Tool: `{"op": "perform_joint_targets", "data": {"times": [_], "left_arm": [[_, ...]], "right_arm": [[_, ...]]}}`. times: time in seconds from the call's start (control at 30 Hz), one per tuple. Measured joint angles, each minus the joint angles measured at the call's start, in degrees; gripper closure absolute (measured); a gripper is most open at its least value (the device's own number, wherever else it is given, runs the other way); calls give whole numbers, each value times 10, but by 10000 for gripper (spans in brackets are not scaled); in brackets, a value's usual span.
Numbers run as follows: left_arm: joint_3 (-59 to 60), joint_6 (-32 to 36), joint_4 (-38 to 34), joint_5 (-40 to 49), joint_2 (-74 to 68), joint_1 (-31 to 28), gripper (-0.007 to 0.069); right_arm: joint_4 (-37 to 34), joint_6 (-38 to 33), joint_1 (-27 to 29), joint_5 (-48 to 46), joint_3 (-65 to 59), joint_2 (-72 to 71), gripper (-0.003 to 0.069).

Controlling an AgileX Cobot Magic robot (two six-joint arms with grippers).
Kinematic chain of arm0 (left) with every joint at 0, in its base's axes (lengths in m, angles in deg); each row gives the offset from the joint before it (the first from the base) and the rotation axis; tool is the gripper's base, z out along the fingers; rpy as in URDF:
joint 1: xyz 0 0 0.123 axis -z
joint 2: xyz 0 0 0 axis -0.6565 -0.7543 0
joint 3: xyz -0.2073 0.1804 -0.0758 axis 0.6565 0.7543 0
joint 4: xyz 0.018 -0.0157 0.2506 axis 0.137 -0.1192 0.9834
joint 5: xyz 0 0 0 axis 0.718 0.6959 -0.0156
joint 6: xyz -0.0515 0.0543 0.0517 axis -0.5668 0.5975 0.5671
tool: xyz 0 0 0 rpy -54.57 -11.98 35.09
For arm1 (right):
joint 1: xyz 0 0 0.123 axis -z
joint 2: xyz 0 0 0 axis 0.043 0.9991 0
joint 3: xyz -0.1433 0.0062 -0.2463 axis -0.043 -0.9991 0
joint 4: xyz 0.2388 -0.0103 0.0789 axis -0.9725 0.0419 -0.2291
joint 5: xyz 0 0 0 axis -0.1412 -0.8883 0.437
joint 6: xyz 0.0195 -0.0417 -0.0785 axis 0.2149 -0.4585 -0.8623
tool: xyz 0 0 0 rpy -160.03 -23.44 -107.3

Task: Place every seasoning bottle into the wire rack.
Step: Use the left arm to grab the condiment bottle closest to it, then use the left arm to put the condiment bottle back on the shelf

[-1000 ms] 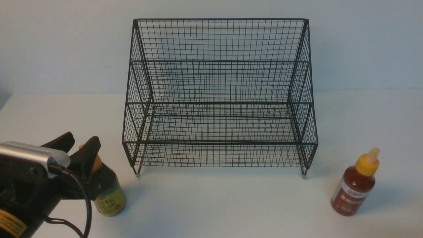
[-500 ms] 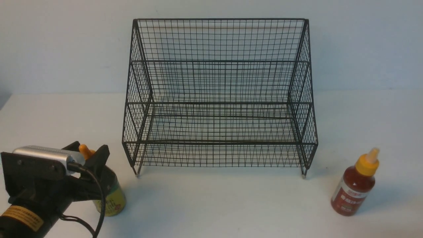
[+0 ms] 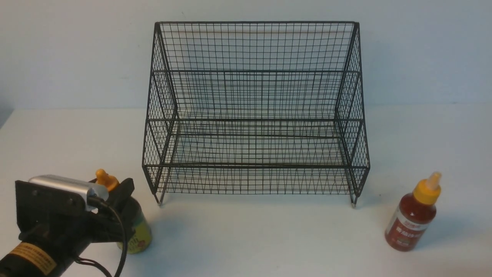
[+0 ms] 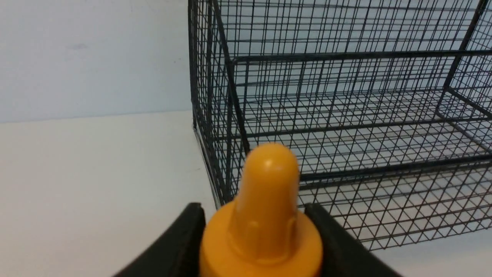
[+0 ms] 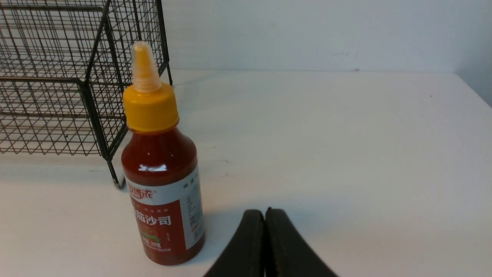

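Note:
The brown sauce bottle (image 3: pixel 138 231) with a yellow-green label stands on the table left of the wire rack's (image 3: pixel 253 165) front left foot. My left gripper (image 3: pixel 110 183) is shut on its shoulder just below the orange cap (image 4: pixel 265 181), with a black finger pressing on each side. The red sauce bottle (image 3: pixel 413 219) stands upright at the right, by the rack's front right foot. My right gripper (image 5: pixel 264 211) is shut and empty, low over the table beside the red sauce bottle (image 5: pixel 161 184); it does not show in the front view. Both rack tiers are empty.
The rack (image 4: pixel 346 57) stands in the middle against the pale back wall, its feet on the white table (image 3: pixel 253 238). The rack's right corner (image 5: pixel 92 100) is just behind the red bottle. The table's right edge shows far off in the right wrist view.
My left gripper has come down and forward over the brown sauce bottle and closed from about two-thirds open onto it. The bottle has shifted slightly to the right. The red bottle has not moved.

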Motion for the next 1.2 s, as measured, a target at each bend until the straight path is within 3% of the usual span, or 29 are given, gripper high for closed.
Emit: {"op": "perform_joint_targets", "data": {"times": [0.13,0.43,0.53,0.6,0.9,1.0,1.1,1.2], "left_arm": [[-2,-2,0,67,59,0,335],[-93,-13,29,367,228,0,341],[-167,-56,59,502,272,0,344],[-204,-96,80,546,288,0,344],[-292,-243,190,530,281,0,345],[-332,-345,280,486,249,0,345],[-350,-395,327,475,235,1,345],[-387,-478,444,473,218,29,345]], "right_arm": [[0,0,0,0,0,0,673],[0,0,0,0,0,0,673],[0,0,0,0,0,0,673],[0,0,0,0,0,0,673],[0,0,0,0,0,0,673],[0,0,0,0,0,0,673],[0,0,0,0,0,0,673],[0,0,0,0,0,0,673]]}}
